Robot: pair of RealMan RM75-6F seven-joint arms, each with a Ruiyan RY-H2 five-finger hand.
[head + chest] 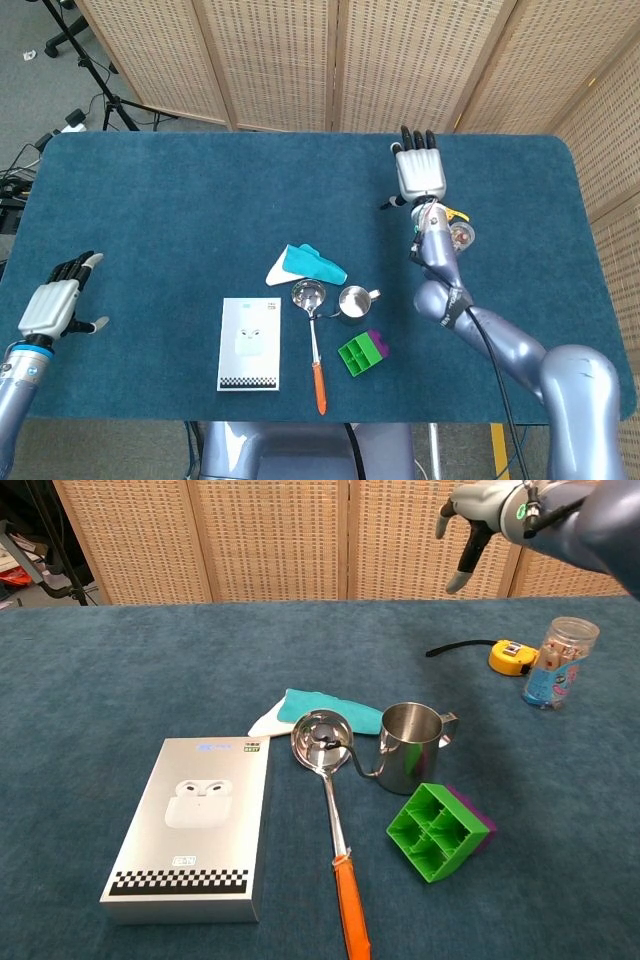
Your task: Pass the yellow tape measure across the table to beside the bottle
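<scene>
Nearest the robot lie a white earbud box [195, 825], a ladle [330, 810] with an orange handle and a green grid block [434, 830]; the left hand [52, 305] hovers low at the left edge of the table [180, 200], fingers apart, holding nothing; behind these stand a steel cup [412, 745] and a teal cloth [330, 712]; further back on the right, the yellow tape measure [512, 657] rests on the cloth-covered table just beside the bottle [556, 662], its dark strap trailing out to the left; the right hand [478, 508] is raised above and to the left of it, released, fingers spread and clear of everything.

Judging by how things lie, the tape measure looks delivered, so the risks come from the withdrawal; a low or careless sweep of the right arm could catch the strap and drag the tape measure away from the bottle; a brush against the bottle, tall and narrow as it seems, could tip it; a wide swing towards the middle might also clip the steel cup.
</scene>
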